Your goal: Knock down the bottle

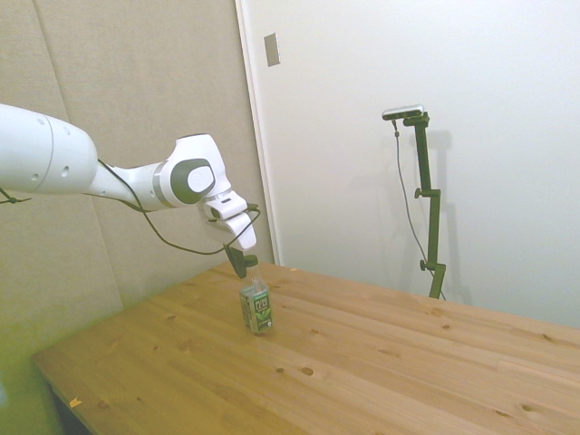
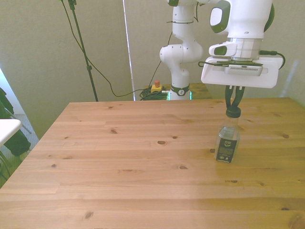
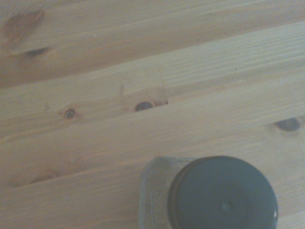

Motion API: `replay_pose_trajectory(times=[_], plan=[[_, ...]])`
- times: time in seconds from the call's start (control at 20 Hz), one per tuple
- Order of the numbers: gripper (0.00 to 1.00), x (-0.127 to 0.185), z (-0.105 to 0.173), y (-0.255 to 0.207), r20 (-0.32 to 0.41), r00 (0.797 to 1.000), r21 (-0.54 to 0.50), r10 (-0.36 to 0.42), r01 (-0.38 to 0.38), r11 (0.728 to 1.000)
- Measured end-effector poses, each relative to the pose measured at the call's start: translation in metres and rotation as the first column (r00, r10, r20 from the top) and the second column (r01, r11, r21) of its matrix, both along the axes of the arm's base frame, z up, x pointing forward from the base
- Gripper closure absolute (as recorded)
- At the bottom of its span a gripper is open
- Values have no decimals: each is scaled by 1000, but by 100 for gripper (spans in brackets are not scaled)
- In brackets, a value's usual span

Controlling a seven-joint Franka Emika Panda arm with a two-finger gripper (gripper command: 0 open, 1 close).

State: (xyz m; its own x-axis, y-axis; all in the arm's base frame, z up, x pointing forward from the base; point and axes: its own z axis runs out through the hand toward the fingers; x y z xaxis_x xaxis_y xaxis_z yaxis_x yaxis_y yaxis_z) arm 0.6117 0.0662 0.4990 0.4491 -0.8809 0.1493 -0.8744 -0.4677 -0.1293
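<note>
The bottle (image 2: 227, 142) is small and clear, with a dark green cap and a green label. It stands upright on the wooden table (image 2: 133, 162) toward the front view's right. My gripper (image 2: 233, 106) hangs right at the cap, its dark fingers drawn close together with nothing between them. In the side view the gripper (image 1: 243, 265) sits against the top of the bottle (image 1: 256, 308); I cannot tell whether they touch. The wrist view looks straight down on the round dark cap (image 3: 222, 195) and the clear shoulder beside it.
Bare wooden table (image 1: 381, 362) spreads around the bottle on all sides. A wall and a white door panel (image 1: 408, 136) stand behind the table's far side. Cables and a red button (image 2: 156, 86) lie on a wooden surface near the robot's base.
</note>
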Motion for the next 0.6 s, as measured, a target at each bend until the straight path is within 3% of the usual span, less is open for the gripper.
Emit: replay_pose_trajectory(times=[0.6], plan=[[100,90,-3,-19,34,997,-23,-69,70,997]])
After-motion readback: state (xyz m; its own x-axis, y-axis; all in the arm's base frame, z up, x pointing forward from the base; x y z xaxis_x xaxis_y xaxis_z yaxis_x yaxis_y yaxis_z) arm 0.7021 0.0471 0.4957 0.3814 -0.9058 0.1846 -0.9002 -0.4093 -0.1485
